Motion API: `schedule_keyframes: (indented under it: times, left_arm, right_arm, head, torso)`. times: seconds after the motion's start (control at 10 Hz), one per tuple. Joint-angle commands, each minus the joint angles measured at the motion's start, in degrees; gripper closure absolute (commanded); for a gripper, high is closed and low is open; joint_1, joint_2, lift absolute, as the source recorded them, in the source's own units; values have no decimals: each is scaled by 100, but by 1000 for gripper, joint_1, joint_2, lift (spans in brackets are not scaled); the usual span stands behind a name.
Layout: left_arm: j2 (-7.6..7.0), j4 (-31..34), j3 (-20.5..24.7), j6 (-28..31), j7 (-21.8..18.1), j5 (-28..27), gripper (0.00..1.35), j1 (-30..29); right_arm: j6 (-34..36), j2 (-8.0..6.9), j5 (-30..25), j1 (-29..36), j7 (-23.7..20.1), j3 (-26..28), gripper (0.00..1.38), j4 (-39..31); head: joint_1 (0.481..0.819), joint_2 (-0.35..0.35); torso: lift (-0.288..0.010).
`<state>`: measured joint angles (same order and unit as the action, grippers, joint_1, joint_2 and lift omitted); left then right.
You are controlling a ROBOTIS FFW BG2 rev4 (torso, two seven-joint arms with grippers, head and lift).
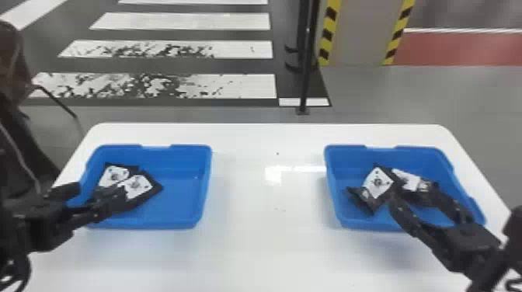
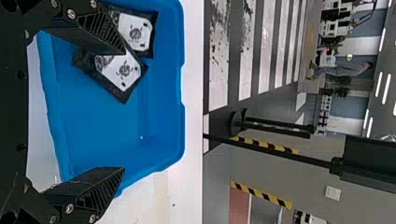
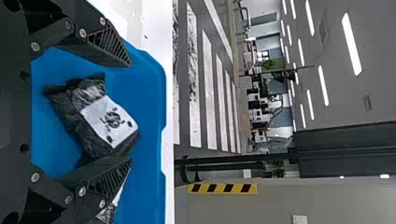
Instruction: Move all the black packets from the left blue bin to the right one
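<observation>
Lower right | right claw (image 3: 130, 112) spread over packets (image 1: 377, 182), right bin (image 1: 345, 158); likely for release | lower left | left claw (image 2: 123, 110) spread by remaining packets (image 1: 136, 185), left bin (image 1: 179, 171); likely to pick

your left gripper (image 1: 101, 192) and right gripper (image 1: 412, 190): black, each with tapering, ribbed fingers (image 3: 109, 43) and round silvery screws (image 3: 82, 32); a black cable (image 1: 26, 268) loops at your left.
</observation>
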<state>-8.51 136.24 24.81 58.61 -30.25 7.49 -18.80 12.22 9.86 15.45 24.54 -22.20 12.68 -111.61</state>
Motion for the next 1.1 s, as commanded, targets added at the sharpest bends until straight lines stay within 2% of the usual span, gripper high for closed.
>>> schedule_keyframes:
  times: [0.0,0.2,0.5,0.7,1.0]
  left_arm:
    - [-63,-187,113,185,1,-315,167,207]
    - [-212,-595,44,663,19,-795,167,614]
    - [-423,-1664,-321,804,36,-1389,167,1486]
    - [-546,-2240,-584,804,63,-1549,167,1880]
    - [-651,-3197,-1007,705,107,-1721,167,2485]
  right_arm:
    - [-83,-186,-71,1033,111,12,128,-940]
    - [-83,-318,134,1708,76,23,128,-1446]
    - [-308,-493,134,2383,23,0,128,-2135]
    - [-337,-573,157,2552,-38,-11,131,-2163]
    - [-337,-617,226,2538,-91,-45,131,-2079]
  head:
    - [695,62]
    - [695,128]
    - [695,227]
    - [695,246]
    - [695,253]
  torso:
    - [-140]
    - [-140]
    - [-140]
    - [-140]
    - [-140]
